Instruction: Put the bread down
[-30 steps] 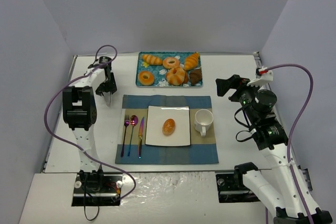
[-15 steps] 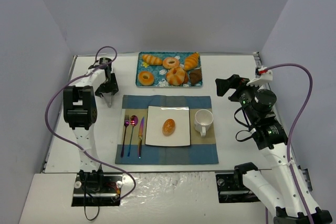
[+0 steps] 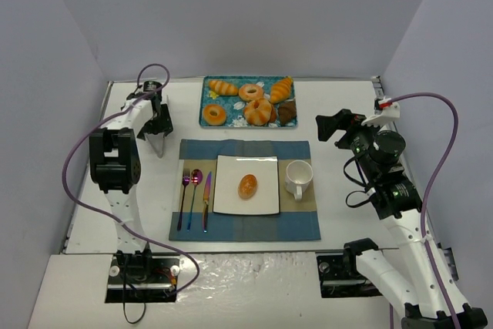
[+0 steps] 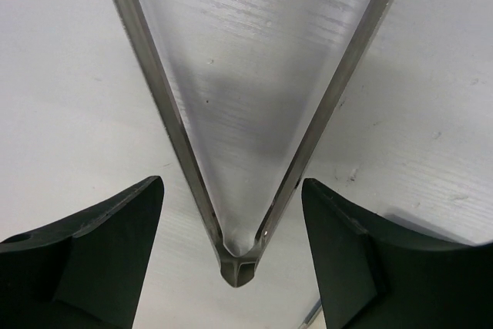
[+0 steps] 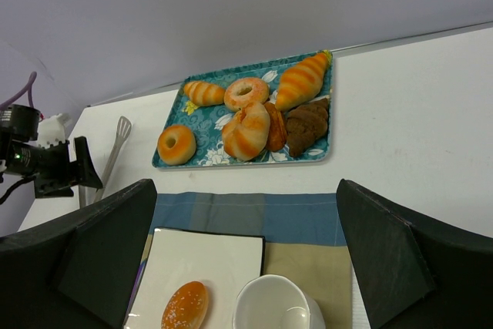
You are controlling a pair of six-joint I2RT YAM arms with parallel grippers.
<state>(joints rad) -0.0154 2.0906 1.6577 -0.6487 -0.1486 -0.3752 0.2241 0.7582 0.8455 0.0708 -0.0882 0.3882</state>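
The bread (image 3: 247,186) is a small glossy orange oval roll lying on the white square plate (image 3: 266,199). It also shows in the right wrist view (image 5: 184,305). My left gripper (image 3: 157,130) is at the far left of the table, well away from the plate. It is open, and its fingers (image 4: 100,244) stand on either side of the hinge end of metal tongs (image 4: 239,256) that lie on the table, with gaps on both sides. My right gripper (image 3: 331,126) is open and empty above the table, right of the tray, and shows in its own view (image 5: 245,190).
A blue patterned tray (image 3: 209,102) at the back holds donuts, croissants and a ridged bun. A white cup (image 3: 298,177) stands right of the plate on a blue and tan placemat (image 3: 246,225). A fork, spoon and knife (image 3: 195,198) lie left of the plate.
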